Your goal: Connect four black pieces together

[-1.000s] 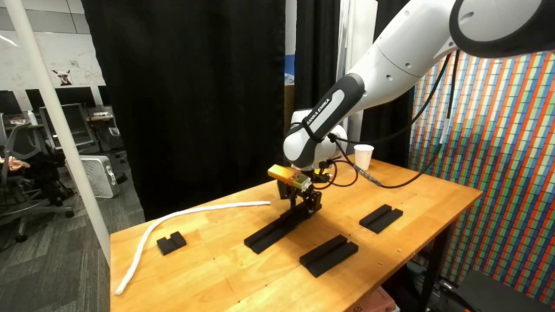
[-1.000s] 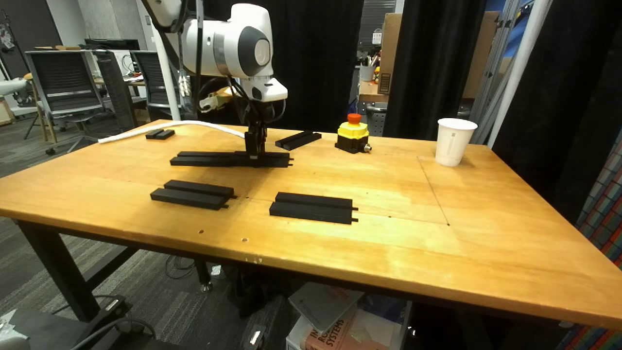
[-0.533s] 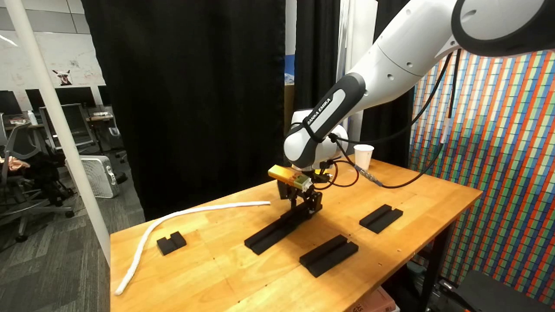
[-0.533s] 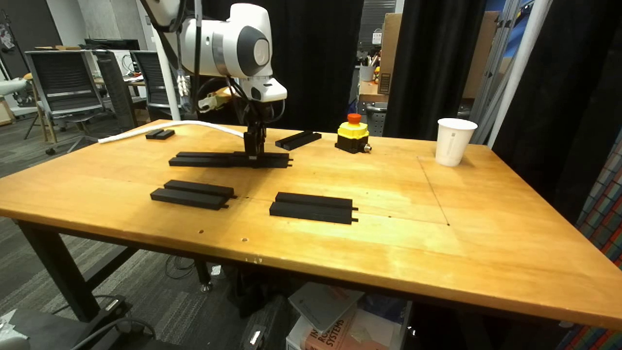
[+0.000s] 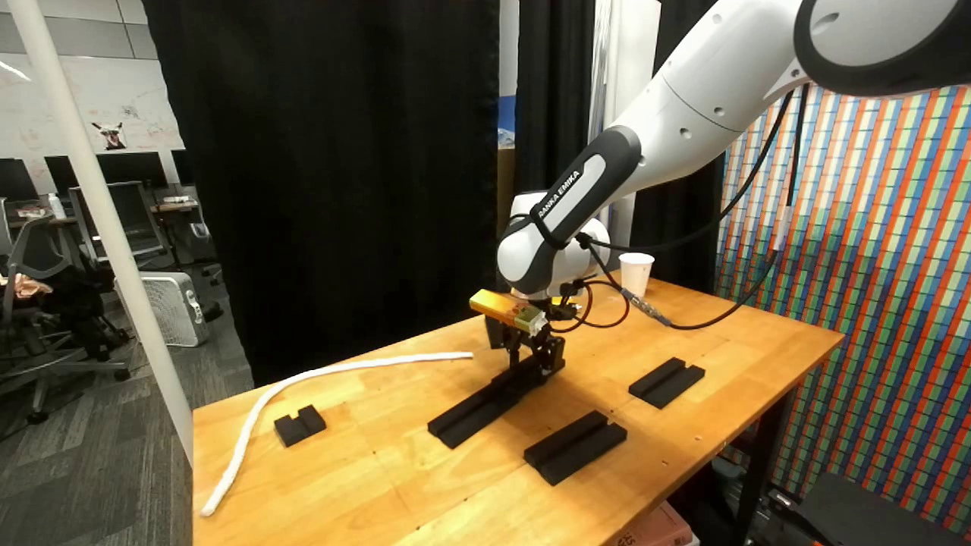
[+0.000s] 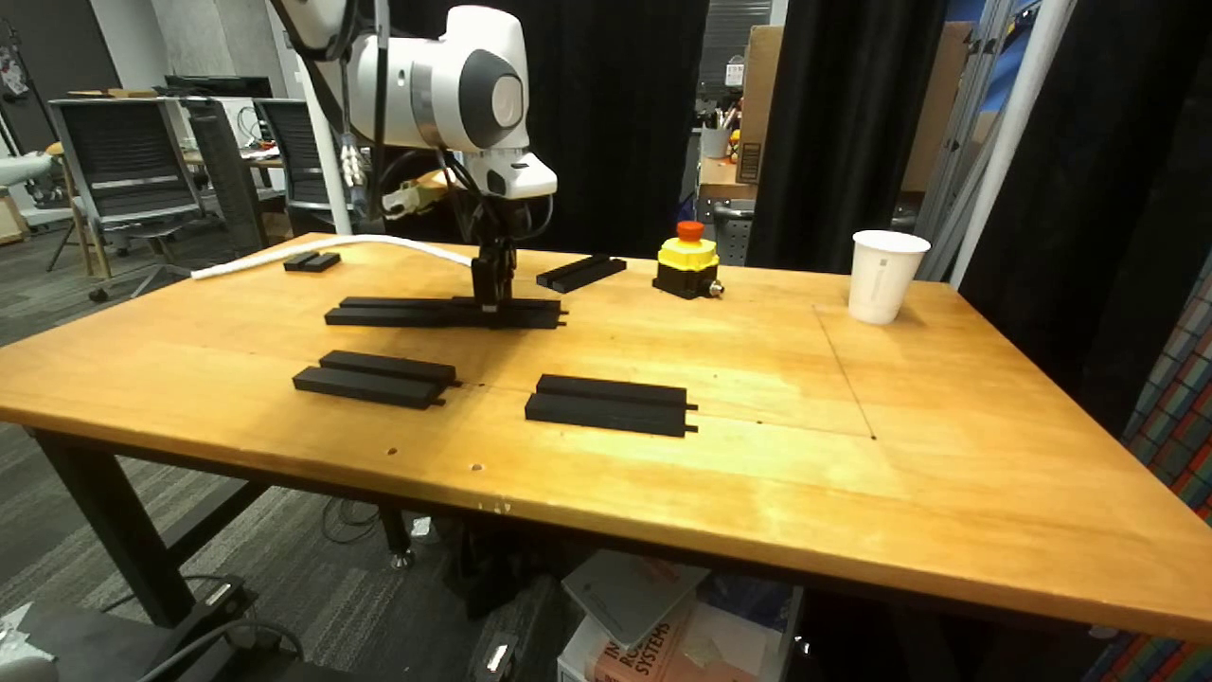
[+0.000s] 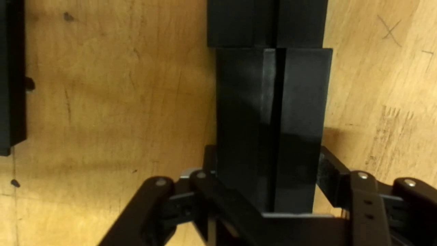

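My gripper (image 6: 491, 308) is shut on a flat grooved black piece (image 7: 304, 102) at table height, its pads on the two long sides. That held piece (image 6: 538, 320) lies end to end with a second black piece (image 7: 232, 24); in the wrist view their ends meet with a small sideways step. Whether they are locked together I cannot tell. Apart from these, a third black piece (image 5: 575, 447) and a fourth black piece (image 5: 666, 383) lie loose, both with small end tabs in an exterior view. The third black piece (image 7: 12, 85) also shows at the wrist view's left edge.
A small black block (image 5: 300, 425) lies near the curved white cable (image 5: 364, 365). Another black block (image 6: 582, 273) is behind the gripper, beside the yellow and red stop button (image 6: 688, 258). A white cup (image 6: 885, 275) stands farther off on the wooden table (image 6: 947, 493).
The gripper with the held piece has shifted slightly; in an exterior view it slides a little left. The second piece moves along with it. The two loose pieces have stayed put.
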### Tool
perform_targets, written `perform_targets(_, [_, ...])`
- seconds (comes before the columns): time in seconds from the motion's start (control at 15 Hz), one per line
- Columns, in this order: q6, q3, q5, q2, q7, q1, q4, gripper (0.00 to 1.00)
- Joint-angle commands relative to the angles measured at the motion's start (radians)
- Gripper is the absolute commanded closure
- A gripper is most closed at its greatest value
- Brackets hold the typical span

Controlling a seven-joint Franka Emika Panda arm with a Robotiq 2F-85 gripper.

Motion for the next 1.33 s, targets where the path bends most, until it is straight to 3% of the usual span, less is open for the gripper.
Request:
perform_targets(0.0, [-0.024,0.015,0.038,-0.025,-0.015,-0.007,-0.027,0.55])
perform_targets(1.27, [-0.020,0.020,0.076,-0.033,-0.017,-0.008,-0.042,0.55])
